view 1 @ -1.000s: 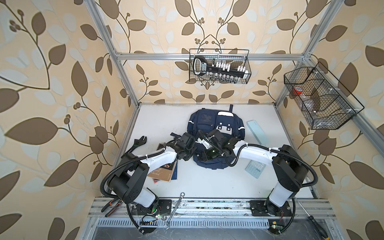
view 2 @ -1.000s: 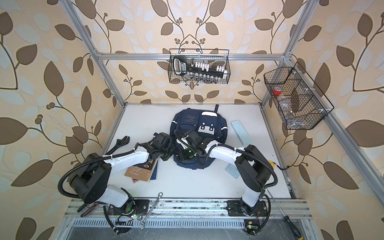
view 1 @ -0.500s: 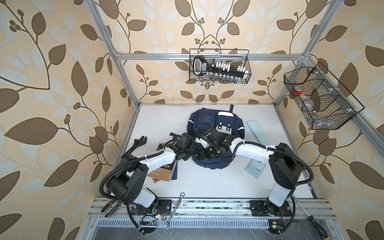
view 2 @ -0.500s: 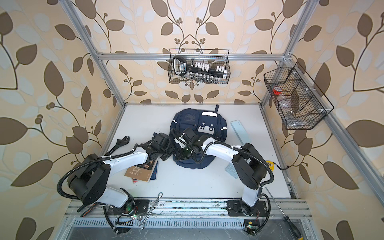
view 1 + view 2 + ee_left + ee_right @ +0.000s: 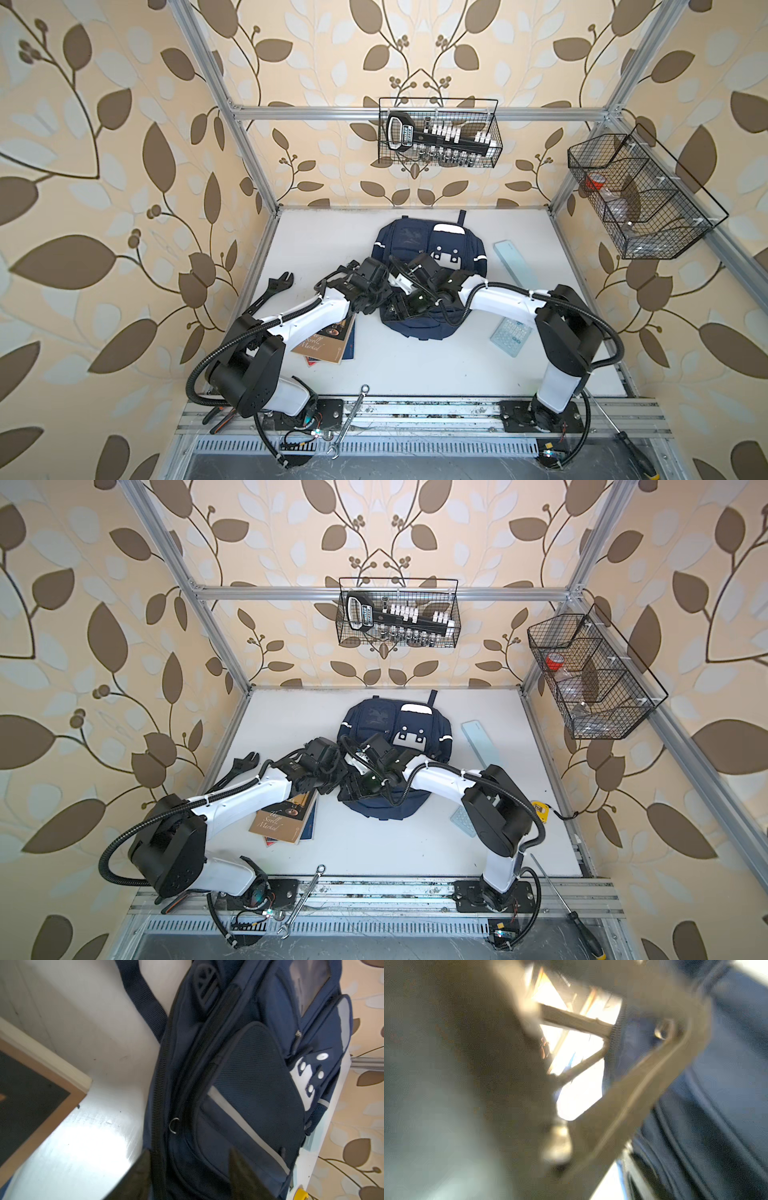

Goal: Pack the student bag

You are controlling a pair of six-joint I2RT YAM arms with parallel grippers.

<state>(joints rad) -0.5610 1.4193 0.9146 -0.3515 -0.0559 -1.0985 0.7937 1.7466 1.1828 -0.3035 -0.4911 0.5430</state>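
Note:
The student bag (image 5: 415, 249) (image 5: 374, 717), navy with white stripes and a dotted white patch, lies flat on the white table in both top views. Both grippers meet over its near left edge. My left gripper (image 5: 375, 302) (image 5: 328, 785) is open; in the left wrist view its gripper (image 5: 189, 1163) straddles the bag (image 5: 249, 1084) along a zip line, near a small metal ring (image 5: 173, 1125). My right gripper (image 5: 406, 305) (image 5: 354, 787) sits just beside it. The right wrist view is badly blurred; the gripper (image 5: 577, 1095) shows a bright gap between its fingers, next to the bag (image 5: 726, 1084).
Stacked books (image 5: 328, 345) lie under the left arm, with a black adjustable wrench (image 5: 276, 286) at the table's left edge. A mint pencil case (image 5: 515, 262) and a calculator (image 5: 509, 336) lie right of the bag. Wire baskets (image 5: 438, 133) (image 5: 636, 199) hang on the walls.
Both grippers were shut a second ago and now stand open. The right gripper has hardly moved.

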